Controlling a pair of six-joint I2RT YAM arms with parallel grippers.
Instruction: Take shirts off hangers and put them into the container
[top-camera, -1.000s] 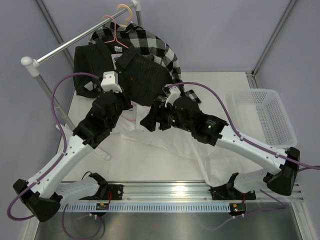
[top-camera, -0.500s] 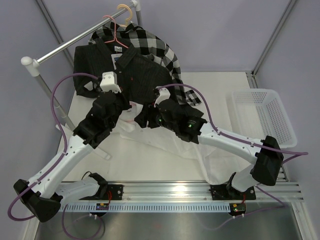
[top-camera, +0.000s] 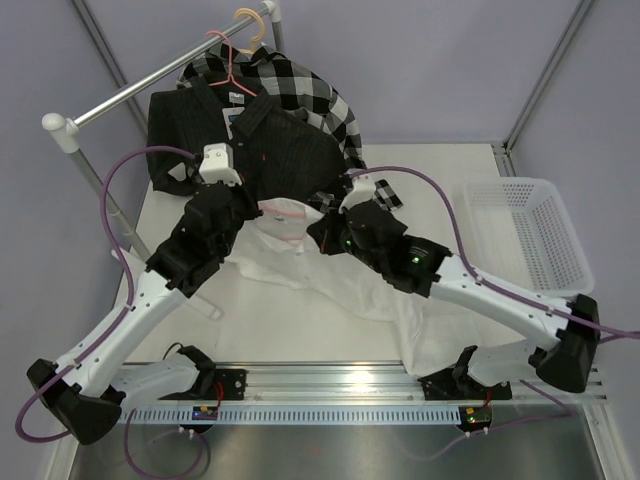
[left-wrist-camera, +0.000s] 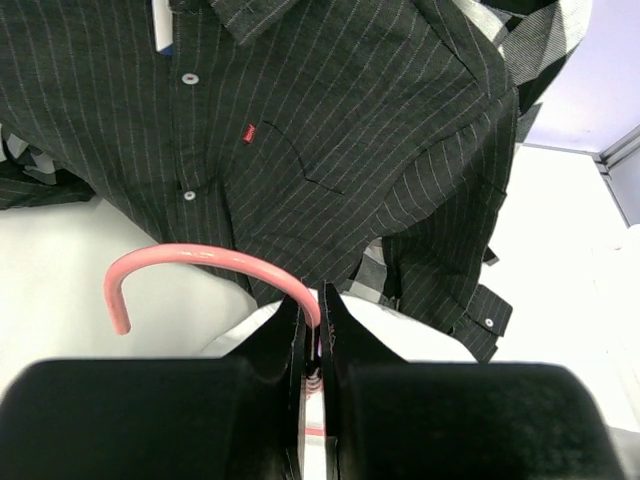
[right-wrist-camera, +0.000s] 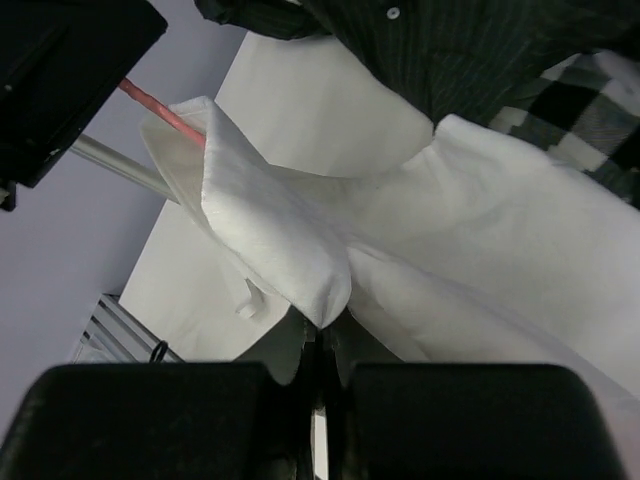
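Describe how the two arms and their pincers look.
Both arms match: the left arm and right arm have white links between black joint housings, each trailed by a looping purple cable. The left pincer and right pincer are matte black with tapering fingers. A green light glows on the right arm.

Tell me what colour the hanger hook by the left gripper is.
Pink. The hanger hook shows best in the left wrist view.

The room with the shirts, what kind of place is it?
Probably a robot test booth, not a home: bare grey walls with metal frame posts, a left arm and right arm bolted at a table's edge, and a clothes rail and basket set out.
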